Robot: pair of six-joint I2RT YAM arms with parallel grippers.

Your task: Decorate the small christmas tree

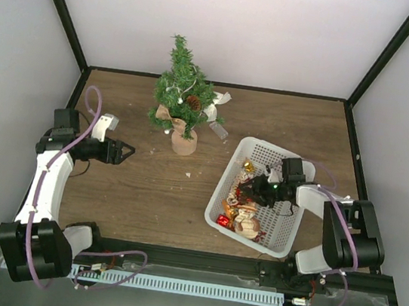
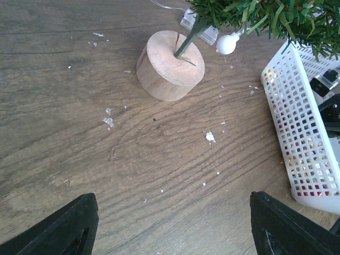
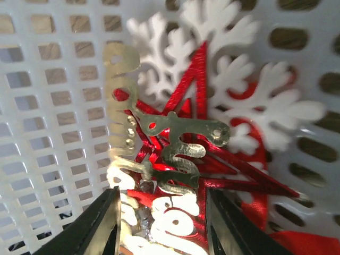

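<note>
My right gripper [image 3: 162,223] is hanging inside the basket [image 1: 283,244], astride a gold ornament [image 3: 180,133]; I cannot tell whether it is pinching. My left gripper [image 1: 127,151] is hovering spread wide, well left of the basket. The tree [image 1: 182,96] is standing near the basket's far-left corner.

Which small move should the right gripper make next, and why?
Probably lower slightly and close on the gold ornament: the right gripper hangs inside the white basket with jaws apart on either side of that ornament, and nothing seems gripped yet.
</note>
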